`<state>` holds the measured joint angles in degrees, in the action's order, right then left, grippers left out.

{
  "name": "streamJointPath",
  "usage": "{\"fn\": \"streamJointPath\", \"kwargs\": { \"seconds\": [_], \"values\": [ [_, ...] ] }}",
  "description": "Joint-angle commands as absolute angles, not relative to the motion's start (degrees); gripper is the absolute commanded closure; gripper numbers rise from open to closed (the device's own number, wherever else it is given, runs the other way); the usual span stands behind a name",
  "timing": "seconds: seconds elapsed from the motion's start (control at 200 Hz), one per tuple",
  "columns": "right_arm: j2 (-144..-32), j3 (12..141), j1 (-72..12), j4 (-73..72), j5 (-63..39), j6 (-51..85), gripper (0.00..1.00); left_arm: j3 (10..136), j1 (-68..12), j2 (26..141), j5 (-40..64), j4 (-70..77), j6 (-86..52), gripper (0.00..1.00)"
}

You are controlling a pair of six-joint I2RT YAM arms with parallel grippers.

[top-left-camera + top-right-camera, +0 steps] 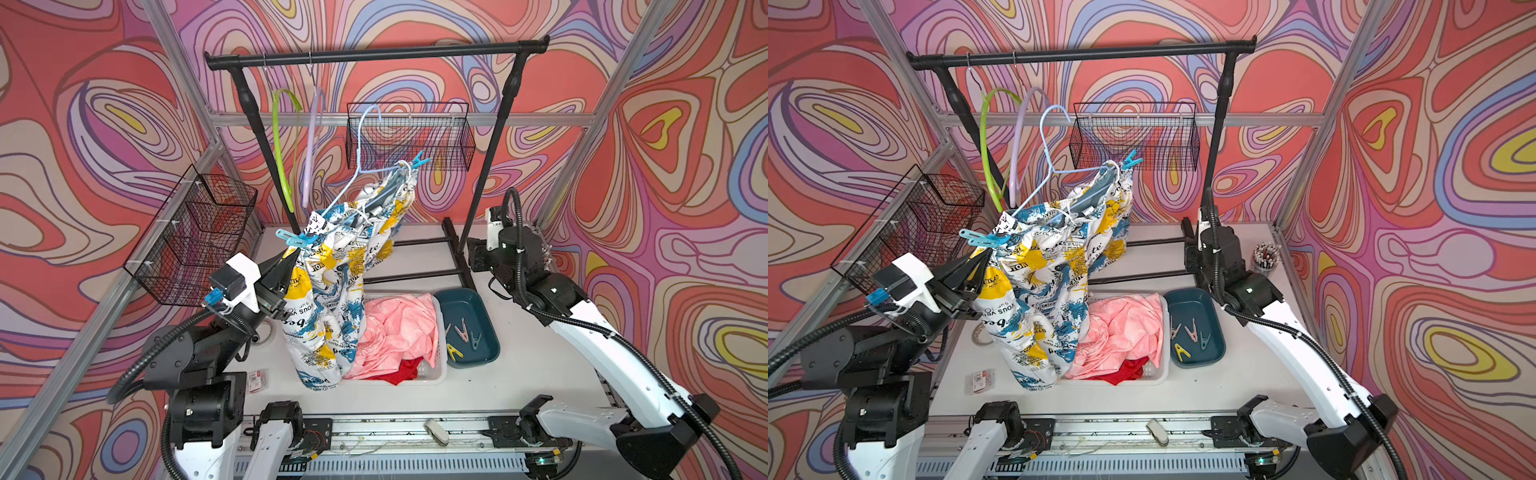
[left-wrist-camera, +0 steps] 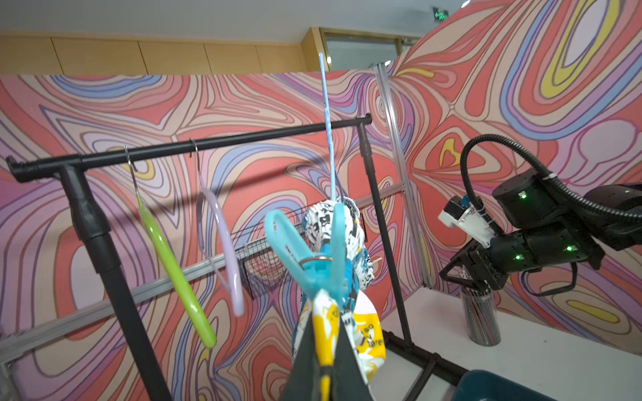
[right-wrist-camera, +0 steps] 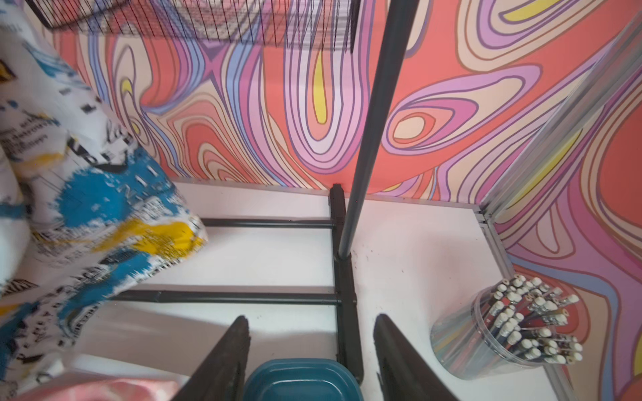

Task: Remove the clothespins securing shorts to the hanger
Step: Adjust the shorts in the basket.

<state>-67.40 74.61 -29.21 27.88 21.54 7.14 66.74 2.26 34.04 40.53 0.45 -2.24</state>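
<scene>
Pegs (image 1: 1191,332) in tray (image 1: 1200,305): 4; shorts (image 1: 1034,286): 3 prs.

Both top views look steeply down over the whole white tabletop (image 1: 519,374); the 2 wrist cameras sit low, close, each facing the black metal garment rail (image 2: 208,142).

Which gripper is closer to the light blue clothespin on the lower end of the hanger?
Left. The left gripper is shut on the printed shorts just under that clothespin. The right gripper hangs open well away from it, beside the rack's post.
</scene>
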Motion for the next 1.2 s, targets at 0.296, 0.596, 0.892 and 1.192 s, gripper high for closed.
{"fn": "streamJointPath", "kwargs": {
  "seconds": [0.296,0.596,0.892,1.192],
  "values": [
    [-68.3,70.6,-6.2,23.3,-0.7,13.2,0.67,65.5,2.3,34.2,43.5,18.1,-13.4,1.00],
    [-80.5,77.3,-11.4,14.2,-21.6,26.0,0.77,62.8,2.4,36.5,45.1,28.5,-19.4,1.00],
    [-78.0,73.2,-25.4,12.3,-19.5,33.3,0.76,60.2,2.4,36.8,46.5,33.7,-21.5,1.00],
    [-60.9,50.4,-39.1,5.4,-6.1,45.4,0.76,58.5,2.4,37.9,49.6,38.3,-25.1,1.00]
  ]
}}
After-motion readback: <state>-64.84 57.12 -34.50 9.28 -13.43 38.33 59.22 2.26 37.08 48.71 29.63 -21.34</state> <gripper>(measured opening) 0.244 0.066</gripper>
